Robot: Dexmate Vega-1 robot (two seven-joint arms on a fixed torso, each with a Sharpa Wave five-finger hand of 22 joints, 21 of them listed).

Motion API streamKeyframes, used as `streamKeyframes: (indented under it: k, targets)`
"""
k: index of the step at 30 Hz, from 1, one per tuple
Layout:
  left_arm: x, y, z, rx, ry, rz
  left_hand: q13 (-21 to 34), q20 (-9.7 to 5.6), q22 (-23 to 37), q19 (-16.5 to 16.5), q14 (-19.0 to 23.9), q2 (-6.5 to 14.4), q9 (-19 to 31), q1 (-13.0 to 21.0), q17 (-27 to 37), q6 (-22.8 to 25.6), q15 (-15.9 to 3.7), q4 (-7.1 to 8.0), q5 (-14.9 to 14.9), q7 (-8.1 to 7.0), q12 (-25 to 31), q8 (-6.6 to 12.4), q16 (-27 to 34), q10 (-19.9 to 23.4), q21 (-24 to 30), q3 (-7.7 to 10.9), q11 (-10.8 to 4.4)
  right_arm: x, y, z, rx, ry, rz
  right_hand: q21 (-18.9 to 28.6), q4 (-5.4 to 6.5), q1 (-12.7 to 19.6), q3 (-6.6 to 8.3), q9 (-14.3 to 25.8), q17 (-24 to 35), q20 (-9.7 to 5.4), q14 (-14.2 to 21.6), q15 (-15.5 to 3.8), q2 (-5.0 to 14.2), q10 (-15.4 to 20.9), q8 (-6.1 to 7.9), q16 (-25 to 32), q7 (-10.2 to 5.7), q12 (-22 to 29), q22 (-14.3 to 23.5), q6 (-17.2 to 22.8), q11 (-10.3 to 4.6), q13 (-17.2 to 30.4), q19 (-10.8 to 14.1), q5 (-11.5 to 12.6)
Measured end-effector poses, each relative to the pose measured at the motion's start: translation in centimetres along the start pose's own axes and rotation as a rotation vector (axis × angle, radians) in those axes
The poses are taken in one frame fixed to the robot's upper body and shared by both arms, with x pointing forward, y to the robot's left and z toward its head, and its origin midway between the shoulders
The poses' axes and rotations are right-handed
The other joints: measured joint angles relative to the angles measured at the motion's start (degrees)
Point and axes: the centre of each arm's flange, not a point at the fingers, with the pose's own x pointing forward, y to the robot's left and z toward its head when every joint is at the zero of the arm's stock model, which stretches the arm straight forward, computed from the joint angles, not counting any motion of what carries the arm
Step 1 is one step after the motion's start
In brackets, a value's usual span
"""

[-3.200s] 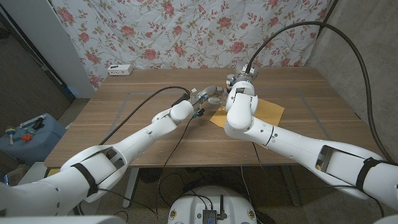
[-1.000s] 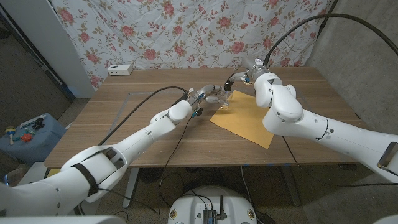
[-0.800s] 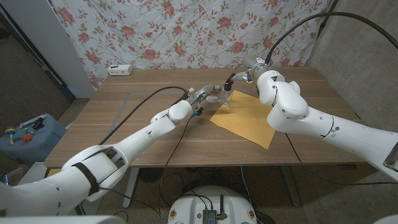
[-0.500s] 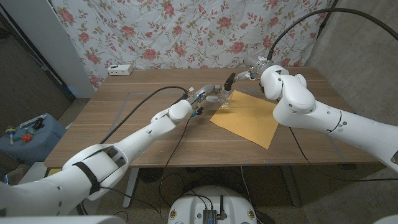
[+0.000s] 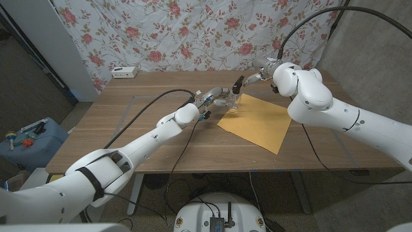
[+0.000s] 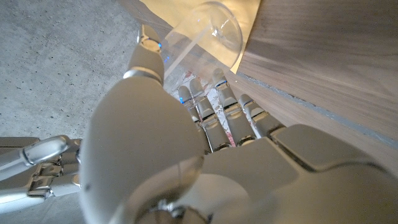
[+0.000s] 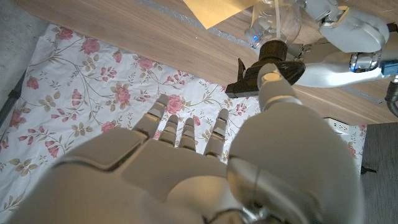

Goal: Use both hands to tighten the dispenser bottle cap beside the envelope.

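Left hand grips clear dispenser bottle at envelope far-left corner, bracing it against twist; right hand fingers spread, thumb touching black cap, apparently regrasping

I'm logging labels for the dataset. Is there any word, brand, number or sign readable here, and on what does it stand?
None can be read.
Clear dispenser bottle, held by the left hand: no label visible.
Black pump cap, touched by the right hand: no marking shows.
Envelope: plain, no writing.
White device at the table's far edge: any marks are too small to read.
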Motion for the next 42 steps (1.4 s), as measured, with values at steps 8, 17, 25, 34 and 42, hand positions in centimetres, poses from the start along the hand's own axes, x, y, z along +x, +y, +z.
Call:
streamKeyframes:
  k: [8, 17, 25, 34, 42]
  targets:
    - [0.1, -0.1, 0.1, 0.0, -0.003, -0.004, 0.0, 0.0, 0.0, 0.0, 0.0, 0.0, 0.0, 0.0, 0.0, 0.0, 0.0, 0.01, 0.0, 0.0, 0.02, 0.32, -0.02, 0.0, 0.0, -0.01, 0.0, 0.7, -0.7, -0.6, -0.005, 0.005, 0.029, 0.0, 0.0, 0.21, 0.0, -0.01, 0.0, -0.18, -0.39, -0.01, -0.25, -0.63, 0.0, 0.0, -0.09, 0.0, 0.0, -0.71, 0.0, 0.0, -0.2, 0.0]
    - [0.2, -0.2, 0.2, 0.002, -0.006, -0.009, 0.0, 0.0, 0.0, 0.0, 0.0, 0.0, -0.03, 0.0, -0.01, 0.0, 0.0, 0.01, 0.0, 0.0, 0.02, 0.32, -0.05, 0.0, 0.0, -0.01, 0.0, 1.1, -0.9, -0.3, -0.019, -0.015, 0.044, 0.0, -0.11, 0.37, 0.11, -0.01, -0.01, -0.18, -0.39, -0.01, -0.41, -0.92, 0.0, 0.0, -0.09, 0.0, -0.01, -0.71, -0.3, 0.0, -0.19, 0.0]
    - [0.3, -0.3, 0.5, 0.004, -0.013, -0.011, 0.0, 0.0, 0.0, 0.0, 0.0, 0.0, -0.06, 0.0, -0.03, 0.0, 0.0, 0.02, 0.0, 0.0, 0.02, 0.32, -0.2, 0.0, 0.0, -0.02, 0.0, 1.5, -0.8, 0.1, -0.033, -0.027, 0.061, 0.0, -0.13, 0.61, 0.48, -0.01, -0.17, -0.19, -0.5, 0.11, -0.59, -0.92, 0.0, 0.0, -0.09, 0.0, -0.01, -0.71, -0.3, -0.01, -0.19, 0.0]
    - [0.2, -0.5, 0.5, 0.002, -0.011, -0.015, 0.0, 0.0, 0.0, 0.0, 0.0, 0.0, -0.04, 0.0, -0.04, 0.0, 0.0, 0.01, 0.0, 0.0, 0.0, 0.32, -0.3, 0.0, 0.0, -0.01, 0.0, 1.8, -1.0, 0.4, -0.055, -0.025, 0.085, 0.0, 0.0, 1.13, 0.62, -0.02, -0.12, 0.08, -0.69, 0.3, -0.51, -1.44, 0.34, 0.24, -0.07, 0.08, -0.01, -0.68, -0.2, -0.01, -0.46, 0.0]
    - [0.1, -0.7, 0.5, 0.0, -0.011, -0.017, 0.0, 0.0, 0.0, 0.0, -0.07, 0.0, -0.02, 0.0, -0.03, 0.0, -0.07, -0.24, -0.01, 0.0, -0.06, 0.32, 0.01, 0.0, 0.0, 0.24, 0.0, 2.0, -1.1, 0.6, -0.078, -0.013, 0.1, 0.29, 0.33, 0.95, 0.29, 0.26, -0.01, -1.25, -0.71, 0.27, -0.36, -1.75, 1.25, 0.67, -0.01, 0.27, -0.01, 1.12, 0.11, -0.01, 0.27, 0.0]
